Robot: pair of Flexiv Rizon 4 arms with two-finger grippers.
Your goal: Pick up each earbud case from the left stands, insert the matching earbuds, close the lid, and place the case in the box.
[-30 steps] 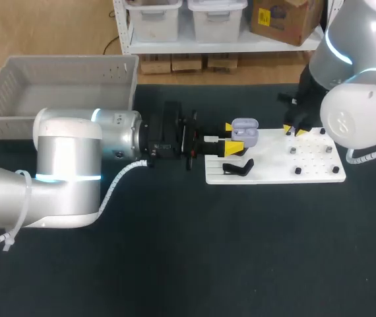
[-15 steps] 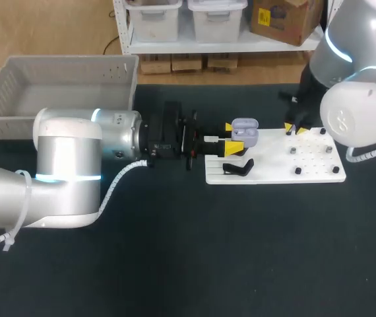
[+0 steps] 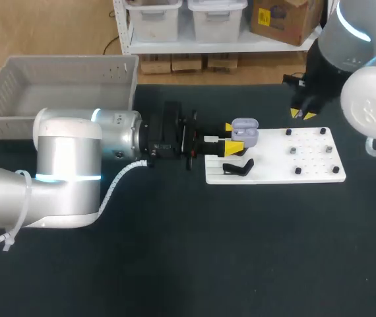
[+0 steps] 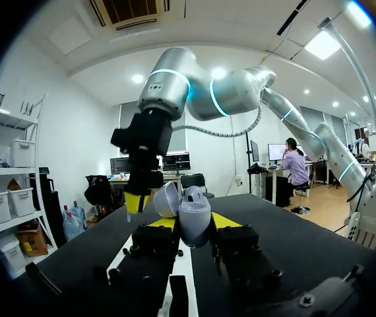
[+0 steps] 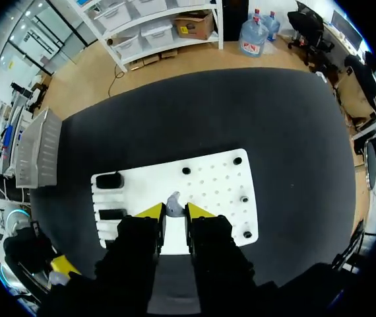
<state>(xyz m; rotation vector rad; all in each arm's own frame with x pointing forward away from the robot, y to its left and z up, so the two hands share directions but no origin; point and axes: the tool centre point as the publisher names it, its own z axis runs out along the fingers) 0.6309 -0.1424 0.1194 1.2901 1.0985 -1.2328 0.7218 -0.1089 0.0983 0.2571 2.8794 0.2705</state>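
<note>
**— What are your left jaws doing?**
— My left gripper (image 3: 231,138) is pinching the pale lilac plastic earbud case (image 3: 244,131) from two sides. The case sits between my fingers, at the far left corner of the flat white peg board (image 3: 313,173). Its lid is tipped open and one socket already holds an earbud. I judge that I hold it this way so that an earbud can go in from above.

**— And the right ones?**
— My right gripper (image 5: 173,212) hangs high over the far part of the board, well apart from the case. Its jaws are almost pressed together on a small pale earbud (image 5: 173,203). It looks like an earbud, at least, though it is tiny in my wrist view. Straight below those tips there is only board.

**— What else is about, and what stands in the way?**
— A curved black stand (image 3: 239,168) lies on the board just beside my left jaws. Small black pegs (image 3: 297,170) dot the board under my right jaws. The grey plastic box (image 3: 69,61) waits back behind my left jaws, beside that arm. The raised lid is what I would mind most. It stands right next to the sockets, and my left fingers flank the case. My right tips would have to come down between them.
</note>
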